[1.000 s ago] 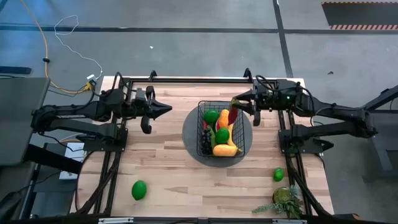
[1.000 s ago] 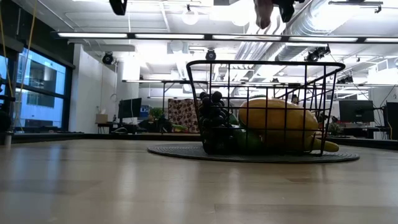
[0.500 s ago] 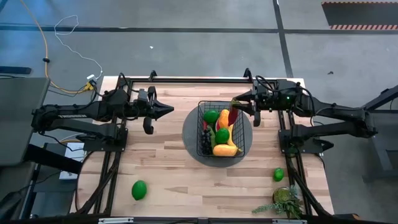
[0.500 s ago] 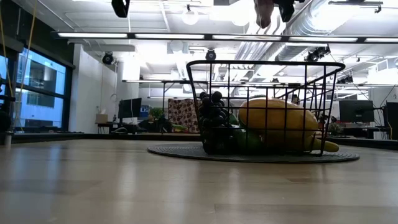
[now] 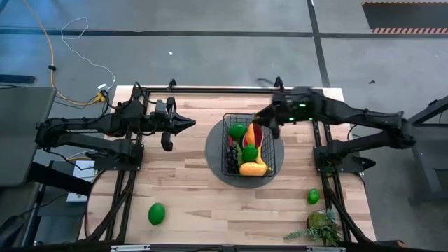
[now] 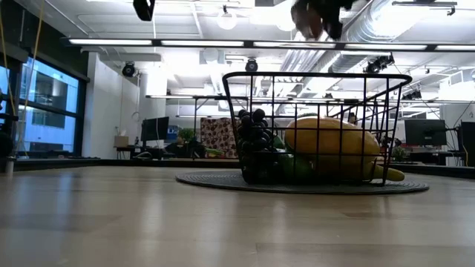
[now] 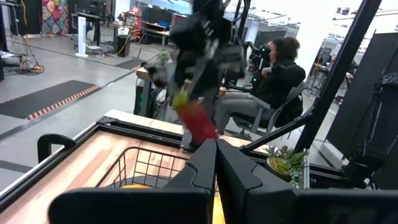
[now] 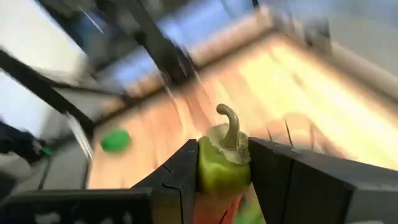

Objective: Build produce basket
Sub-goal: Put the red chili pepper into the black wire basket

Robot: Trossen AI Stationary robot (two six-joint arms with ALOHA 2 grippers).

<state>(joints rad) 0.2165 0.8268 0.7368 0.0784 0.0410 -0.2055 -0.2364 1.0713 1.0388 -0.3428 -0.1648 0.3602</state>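
Sitting on a dark round mat (image 5: pixel 213 155) mid-table, the basket (image 5: pixel 227 165) holds produce (image 5: pixel 253 169): a yellow piece, green fruits and purple grapes (image 6: pixel 252 133), though mesh and overlap hide the rest. Above its far rim the right gripper (image 5: pixel 262 126) pinches a red chili (image 8: pixel 222 168) by its green cap, the lower part cut off in the wrist view. The left gripper (image 5: pixel 189 124) waits clenched and empty beside the mat. Two green fruits (image 5: pixel 157 213) lie loose near the front edge.

Right gripper (image 5: pixel 260 126) with red chili (image 5: pixel 258 133) above produce-filled basket (image 5: pixel 227 155).
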